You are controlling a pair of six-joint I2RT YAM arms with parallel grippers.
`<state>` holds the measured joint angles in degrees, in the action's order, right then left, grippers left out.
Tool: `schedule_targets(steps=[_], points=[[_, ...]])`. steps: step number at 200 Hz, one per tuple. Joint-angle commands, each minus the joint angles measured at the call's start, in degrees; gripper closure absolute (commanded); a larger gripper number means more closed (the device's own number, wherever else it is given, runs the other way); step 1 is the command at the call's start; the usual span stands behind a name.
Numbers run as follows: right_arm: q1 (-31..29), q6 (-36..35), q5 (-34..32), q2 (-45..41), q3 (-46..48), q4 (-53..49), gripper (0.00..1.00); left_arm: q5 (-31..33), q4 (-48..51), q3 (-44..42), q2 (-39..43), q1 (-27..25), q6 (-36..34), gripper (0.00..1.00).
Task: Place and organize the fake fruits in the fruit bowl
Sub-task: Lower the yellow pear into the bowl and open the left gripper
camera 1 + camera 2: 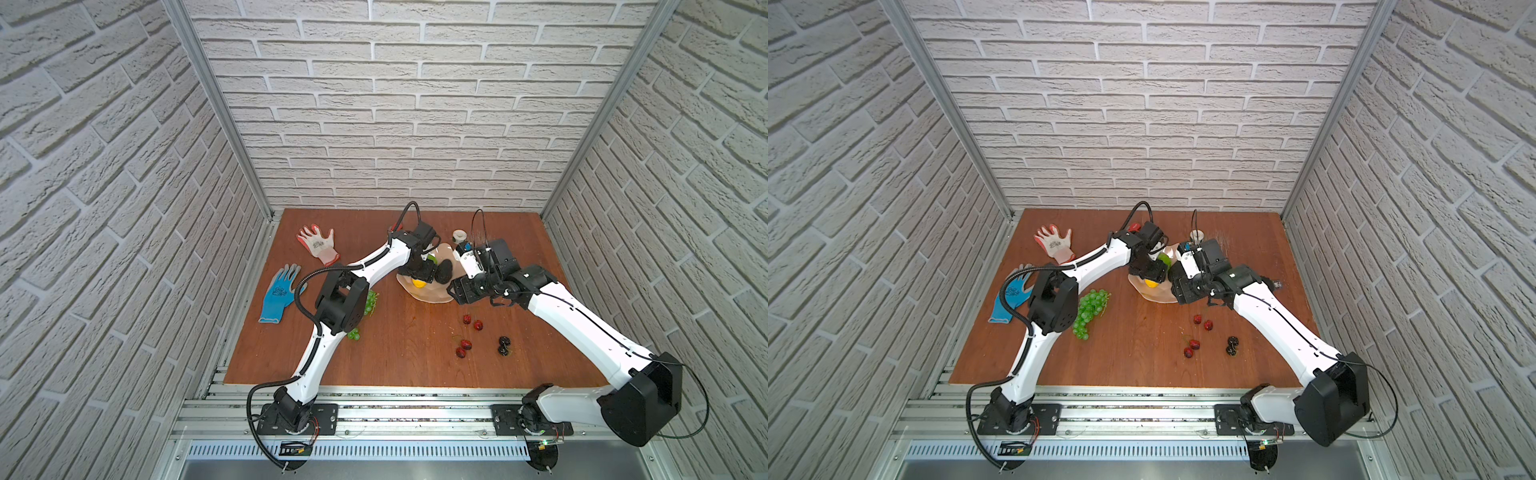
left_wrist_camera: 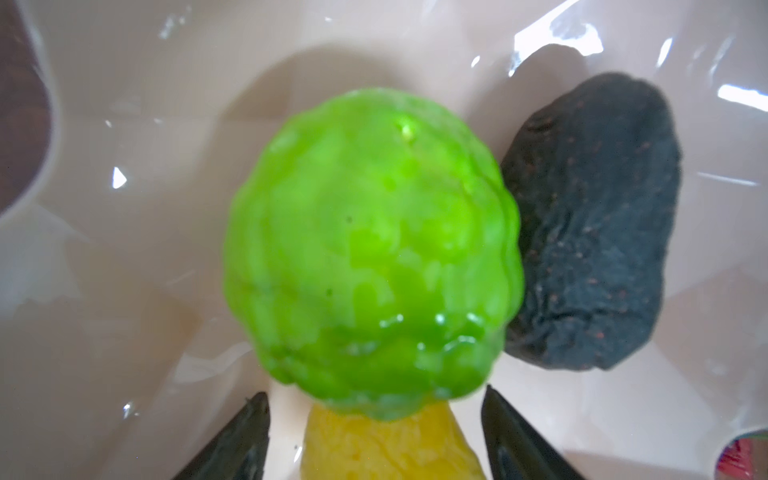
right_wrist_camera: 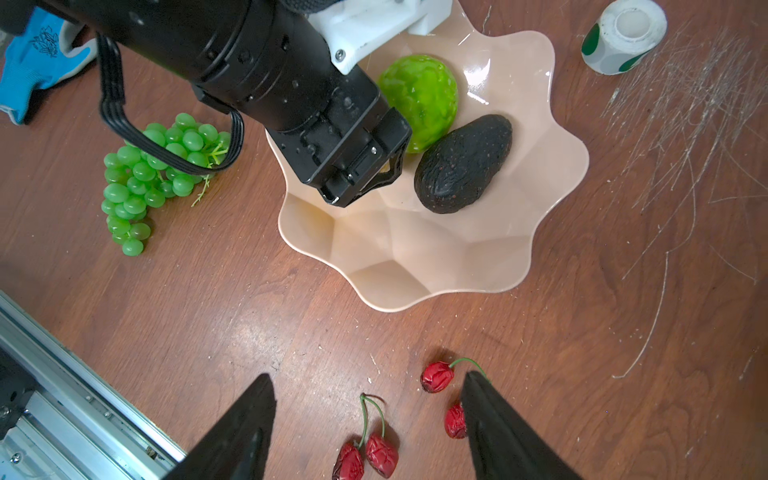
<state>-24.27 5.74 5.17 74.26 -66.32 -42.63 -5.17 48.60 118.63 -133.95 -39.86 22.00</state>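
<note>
Done: lime-green ball, avocado, yellow pear in fruit bowl, toward table far edge. To do: grape bunch on the left half, cherry pairs on the right half. Left gripper spread astride pear, gripping nothing. Right gripper wide, empty.

Left wrist view: yellow pear-like fruit cut off by the picture's edge, partly under the blurred lime-green ball. In a top view, grape bunch mostly behind the left arm — only edges show. Right wrist view: one red cherry half behind a finger of the right gripper — stem end hidden.
</note>
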Motion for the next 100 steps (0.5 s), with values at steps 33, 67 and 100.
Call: schedule_targets(steps=[33, 67, 100], points=[[-0.22, 1.51, 0.28, -4.96, -1.29, -1.18, 0.27, 3.57, 1.87, -2.36, 9.53, -1.38, -1.51, 0.21], [-0.25, 2.78, 0.07, -7.25, -0.39, -1.38, 0.27, 4.20, 0.15, -7.92, 14.45, -2.05, -1.18, 0.21], [-0.25, 4.96, -0.94, -7.96, -0.52, -3.73, 0.28, 4.06, -1.54, -14.17, 20.36, -2.90, -1.01, 0.21]])
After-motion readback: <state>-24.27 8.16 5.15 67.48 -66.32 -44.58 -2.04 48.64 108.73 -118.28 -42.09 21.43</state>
